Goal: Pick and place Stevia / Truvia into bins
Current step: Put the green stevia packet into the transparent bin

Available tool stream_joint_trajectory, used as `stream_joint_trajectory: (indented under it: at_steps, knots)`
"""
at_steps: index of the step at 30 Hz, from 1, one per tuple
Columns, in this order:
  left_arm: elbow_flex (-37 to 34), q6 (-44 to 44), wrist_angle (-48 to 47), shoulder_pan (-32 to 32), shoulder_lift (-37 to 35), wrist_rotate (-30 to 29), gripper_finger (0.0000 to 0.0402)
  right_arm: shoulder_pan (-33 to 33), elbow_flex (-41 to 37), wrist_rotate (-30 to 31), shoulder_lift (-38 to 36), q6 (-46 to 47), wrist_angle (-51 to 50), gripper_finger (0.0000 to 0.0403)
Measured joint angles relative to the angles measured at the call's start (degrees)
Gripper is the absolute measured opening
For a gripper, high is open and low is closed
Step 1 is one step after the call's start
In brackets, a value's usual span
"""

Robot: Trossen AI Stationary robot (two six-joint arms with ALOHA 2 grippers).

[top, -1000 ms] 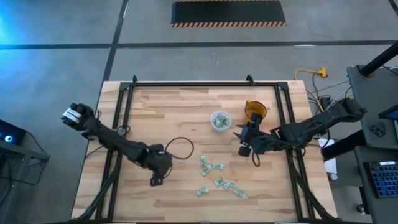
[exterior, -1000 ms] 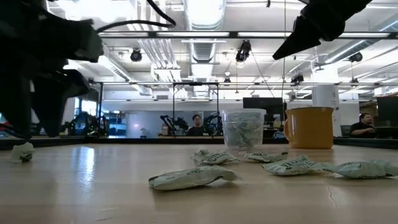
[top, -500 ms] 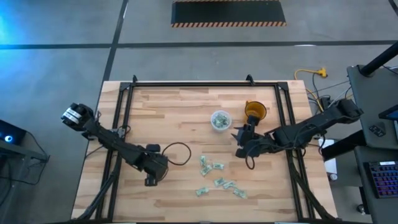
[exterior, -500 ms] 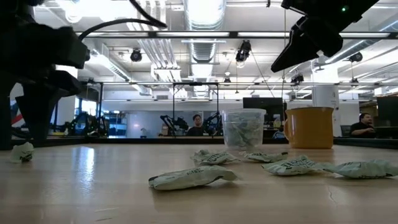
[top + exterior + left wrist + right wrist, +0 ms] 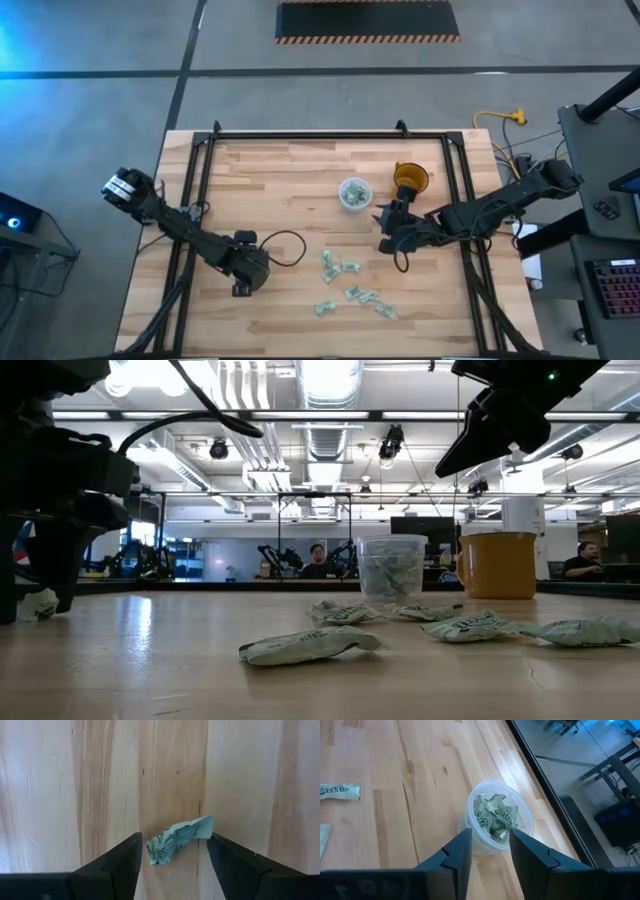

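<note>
My left gripper (image 5: 172, 851) was down at the table with its fingers spread wide, one either side of a single crumpled sachet (image 5: 179, 840) that lay flat on the wood, apart from the rest. Nothing was held. That sachet looked like thin creased paper, so I judged it very light, soft and easy to crush, and likely to slide on the smooth wooden table (image 5: 280, 190) if nudged from one side only. The best hold seemed across its short width near the middle, with both fingers meeting it together and the tips low enough to catch the raised folds. My right gripper (image 5: 490, 845) hung beside the clear plastic cup (image 5: 497, 817), fingers apart with nothing between them. The cup already held several green sachets. In the high view the loose pile of sachets (image 5: 350, 285) lay near the front of the table, between the arms, and the orange cup (image 5: 409, 178) stood just beside the clear one.
</note>
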Motion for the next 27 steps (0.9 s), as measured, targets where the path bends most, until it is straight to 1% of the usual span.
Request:
stream_joint_trajectory:
  at_steps: [4, 11, 14, 20, 23, 27]
  knots:
    - [0.24, 0.02, 0.14, -0.02, 0.07, 0.11, 0.019, 0.0, 0.0, 0.0, 0.0, 0.02, 0.0, 0.0118]
    - [0.36, 0.09, 0.96, -0.07, 0.15, 0.87, 0.0113, 0.0, 0.0, -0.02, 0.0, 0.02, 0.0, 0.0121]
    - [0.37, 0.08, 1.17, -0.06, 0.17, 0.85, 0.0085, 0.0, 0.0, -0.02, 0.0, 0.02, -0.01, 0.0118]
    - [0.58, 0.18, 1.3, 0.01, 0.17, -0.48, 0.0051, 0.0, 0.0, -0.02, 0.0, 0.02, -0.02, 0.0111]
    - [1.47, 2.67, 2.3, 0.17, 0.24, -3.45, 0.0042, 0.0, 0.0, -0.02, 0.0, 0.01, -0.02, 0.0109]
    - [2.49, 12.81, 8.89, 0.36, 0.22, -12.8, 0.0038, 0.0, 0.0, -0.02, 0.0, 0.02, -0.02, 0.0109]
